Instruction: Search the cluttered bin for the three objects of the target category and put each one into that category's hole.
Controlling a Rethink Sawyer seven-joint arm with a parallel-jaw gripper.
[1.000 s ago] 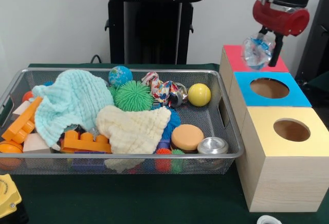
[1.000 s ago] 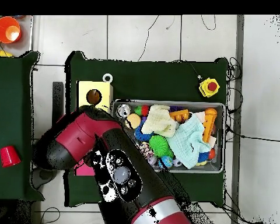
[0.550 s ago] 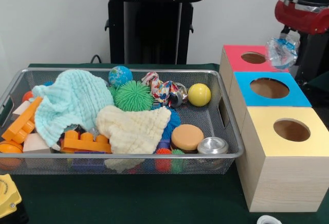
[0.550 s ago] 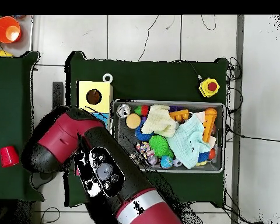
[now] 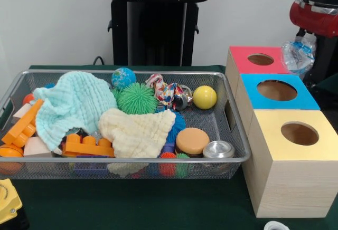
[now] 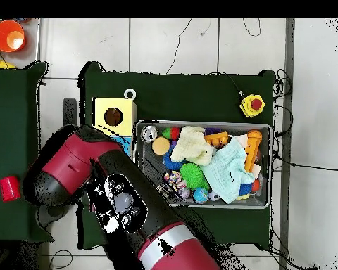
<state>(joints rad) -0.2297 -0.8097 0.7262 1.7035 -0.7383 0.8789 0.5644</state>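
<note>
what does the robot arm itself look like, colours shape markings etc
The arm is built of thick rounded segments in glossy red and black. From overhead, a black panel along its top carries small round buttons or lights, and a pale grey band rings it lower down. In the front view only a red cylindrical wrist housing with black parts above it shows at the top right.

front view: close, slanting down across the table, facing the wire bin (image 5: 232, 159). overhead view: high, straight down, wider. shared: bin (image 6: 203, 126), yellow box (image 6: 99, 107).

red arm (image 6: 80, 169), wire bin (image 6: 265, 169), yellow box (image 6: 101, 109)
</note>
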